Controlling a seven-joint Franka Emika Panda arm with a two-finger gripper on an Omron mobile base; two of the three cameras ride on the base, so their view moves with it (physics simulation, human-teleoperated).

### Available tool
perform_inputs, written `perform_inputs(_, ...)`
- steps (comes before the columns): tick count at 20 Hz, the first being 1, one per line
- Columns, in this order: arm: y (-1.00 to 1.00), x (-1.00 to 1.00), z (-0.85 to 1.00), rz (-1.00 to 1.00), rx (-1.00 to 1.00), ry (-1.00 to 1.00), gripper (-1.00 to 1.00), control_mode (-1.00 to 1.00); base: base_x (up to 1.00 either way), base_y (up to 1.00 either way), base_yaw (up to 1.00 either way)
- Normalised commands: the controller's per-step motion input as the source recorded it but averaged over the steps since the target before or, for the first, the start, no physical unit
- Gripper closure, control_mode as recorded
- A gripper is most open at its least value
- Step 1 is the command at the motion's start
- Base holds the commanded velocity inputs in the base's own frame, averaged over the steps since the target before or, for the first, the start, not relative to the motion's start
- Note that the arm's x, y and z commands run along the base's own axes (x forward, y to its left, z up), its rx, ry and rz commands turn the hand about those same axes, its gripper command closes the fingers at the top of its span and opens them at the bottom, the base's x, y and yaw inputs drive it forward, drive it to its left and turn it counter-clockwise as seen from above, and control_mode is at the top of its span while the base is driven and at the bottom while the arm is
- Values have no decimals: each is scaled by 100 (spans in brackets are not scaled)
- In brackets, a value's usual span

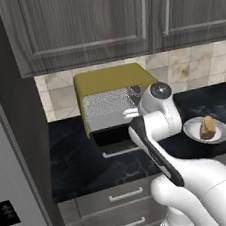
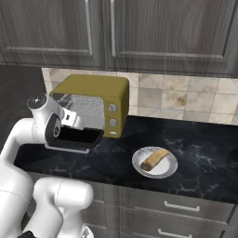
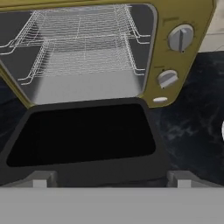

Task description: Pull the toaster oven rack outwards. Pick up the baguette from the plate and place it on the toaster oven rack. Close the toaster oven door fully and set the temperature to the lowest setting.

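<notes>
Two light grey fingers [image 3: 41, 178] rise at the bottom of the hand view, spread wide with nothing between them, just in front of the dark glass toaster oven door in its black frame [image 3: 83, 135]. That door hangs open, folded down about its bottom hinge and lying roughly flat out over the desk. Behind it the cavity of the boxy mustard-yellow toaster oven [image 3: 179, 83] stands exposed, and the thin silvery wire rack [image 3: 81, 41] sits inside, apparently not drawn out past the opening, though the angle makes that hard to judge. Two round silver knobs [image 3: 180, 37] sit one above the other on the oven's right panel.

From the left base view the white arm reaches in front of the oven, its wrist covering the right part of the opening. The oven stands at the back of the black marbled desk [image 1: 81, 159], against the beige tiled wall [image 2: 186, 97].

To the right of the oven, well apart from it and nearer the desk's front edge, lies the small round white-grey plate [image 2: 168, 172]. On it rests the short golden-brown baguette [image 2: 154, 159], lying flat and slanted across the plate. Grey wood-grain cabinets [image 2: 139, 32] hang above, and grey drawers with silver handles [image 1: 116, 198] run below the desk.
</notes>
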Motion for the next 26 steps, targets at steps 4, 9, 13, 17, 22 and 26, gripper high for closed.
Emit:
perform_inputs(4,1,13,0,0,0,-13,-100,-100,0,0,0)
perform_inputs(9,9,12,0,0,0,-8,-100,-100,0,0,0)
perform_inputs(13,19,10,2,0,-1,-7,-100,-100,0,0,0)
perform_inputs(17,9,2,14,0,-1,-11,-100,-100,0,0,0)
perform_inputs(22,0,6,9,-1,-1,-10,-100,-100,0,0,0)
perform_inputs(26,0,8,0,-2,-1,-8,-100,-100,0,0,0)
